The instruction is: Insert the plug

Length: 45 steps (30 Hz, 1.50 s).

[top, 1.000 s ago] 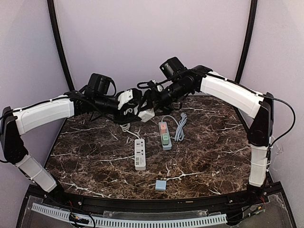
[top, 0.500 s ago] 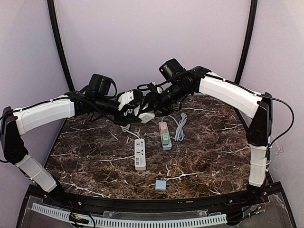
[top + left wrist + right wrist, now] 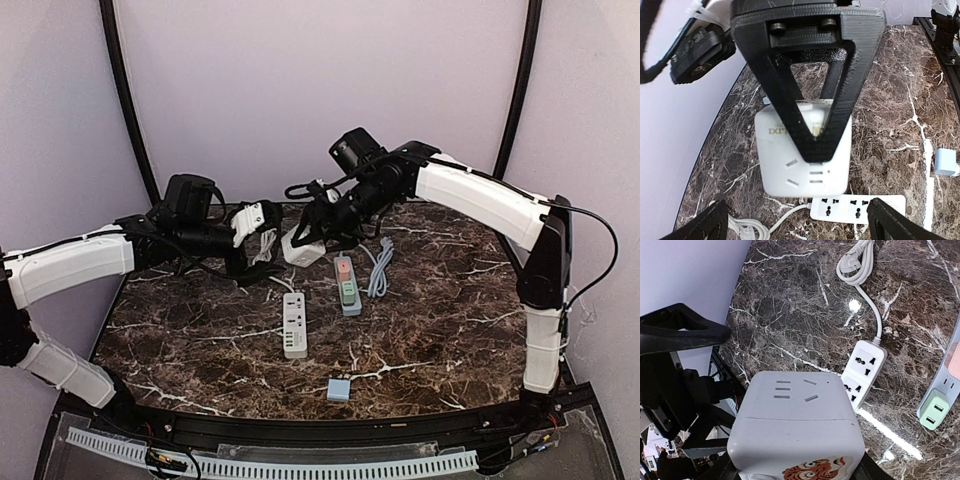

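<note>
A white cube socket (image 3: 300,246) with a tiger sticker is held above the table in my right gripper (image 3: 312,232), which is shut on it. In the right wrist view the cube (image 3: 797,420) fills the lower middle, its slotted face up, and the right gripper (image 3: 797,462) grips its sides. My left gripper (image 3: 260,238) is open and empty, just left of the cube. In the left wrist view the left gripper (image 3: 800,231) has its jaws wide apart, and the cube (image 3: 790,170) hangs ahead of it. A white power strip (image 3: 294,325) lies mid-table, its cable coiled with the plug (image 3: 857,262).
A pink and green power strip (image 3: 346,283) lies right of the white one, with a grey cable (image 3: 378,268) beside it. A small blue adapter (image 3: 340,390) sits near the front edge. Purple walls close off the back and sides.
My left gripper has let go of the cube and drawn back to the left, now open. My right gripper has closed on the cube and has hardly moved.
</note>
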Tool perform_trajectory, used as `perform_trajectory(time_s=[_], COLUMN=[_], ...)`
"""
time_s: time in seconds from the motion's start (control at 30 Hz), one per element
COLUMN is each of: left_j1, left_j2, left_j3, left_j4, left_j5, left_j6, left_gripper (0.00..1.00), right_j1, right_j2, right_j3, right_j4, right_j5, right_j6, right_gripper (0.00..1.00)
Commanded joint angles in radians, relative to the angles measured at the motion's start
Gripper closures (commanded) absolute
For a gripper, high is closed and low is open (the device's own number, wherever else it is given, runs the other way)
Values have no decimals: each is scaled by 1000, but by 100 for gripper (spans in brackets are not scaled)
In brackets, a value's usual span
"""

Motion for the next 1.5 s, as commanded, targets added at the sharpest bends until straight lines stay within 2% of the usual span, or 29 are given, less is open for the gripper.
perform_trajectory(time_s=[0.0,0.2,0.37,0.5,0.57,0.7,0.9,1.17,1.3,1.47], left_j1=[15,26,32,34,34,34,35,45,48,50], left_j2=[-110,-195,-218,-228,-230,-240,-268,-370,-363,-352], left_j3=[-84,-156,-141,-107,-53,71,165,100,120,103], left_j4=[58,97,67,30,-65,-293,-579,-639,-700,-708], left_j5=[-88,-241,-367,-526,-652,-775,-785,-739,-717,-688], left_j6=[-66,-134,-221,-354,-484,-684,-870,-878,-883,-887], left_gripper=[1,1,1,1,1,1,1,1,1,1], right_j1=[4,5,5,5,7,15,27,71,88,87], right_j2=[31,59,50,26,12,-9,15,11,65,190], right_j3=[36,71,66,50,40,2,54,-30,24,171], right_j4=[-26,-83,-113,-120,-120,-106,-165,-118,-151,-252], right_j5=[50,114,137,145,139,136,221,252,233,218], right_j6=[5,43,58,72,87,100,186,343,365,356], right_gripper=[100,100,100,100,100,100,100,100,100,100])
